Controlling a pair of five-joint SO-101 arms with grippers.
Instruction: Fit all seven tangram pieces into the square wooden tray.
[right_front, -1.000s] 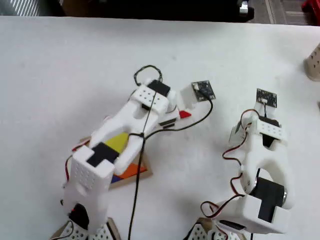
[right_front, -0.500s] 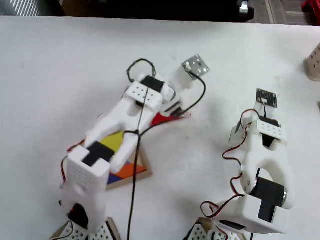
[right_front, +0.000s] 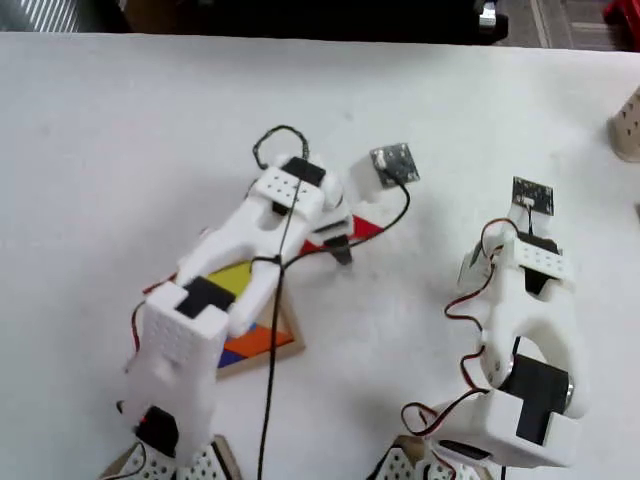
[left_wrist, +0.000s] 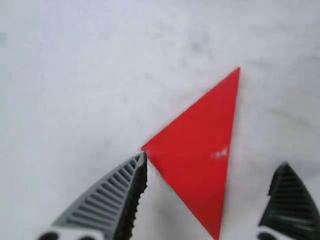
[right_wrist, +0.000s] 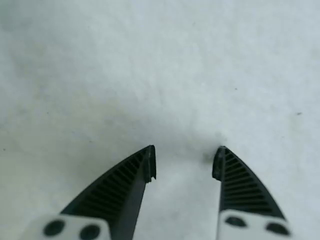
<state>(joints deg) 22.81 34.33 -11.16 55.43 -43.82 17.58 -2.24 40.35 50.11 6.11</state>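
White desk (right_front: 120, 130) surface, plain. Red triangle (left_wrist: 200, 152) lies flat near the desk's centre, outside the tray (right_front: 280, 350) and to its far right. In the high view its long axis runs left to right, with the right end slightly farther. Left gripper (left_wrist: 212, 161) is wide open and astride the triangle, holding nothing. The grey finger's tip touches the square corner, and the black finger stands apart from the long edge. The tray sits at near left, partly under the left arm. Yellow (right_front: 232, 280), orange (right_front: 258, 340) and blue (right_front: 230, 355) pieces are visible inside it. Right gripper (right_wrist: 185, 150) is open over bare desk at right, holding nothing.
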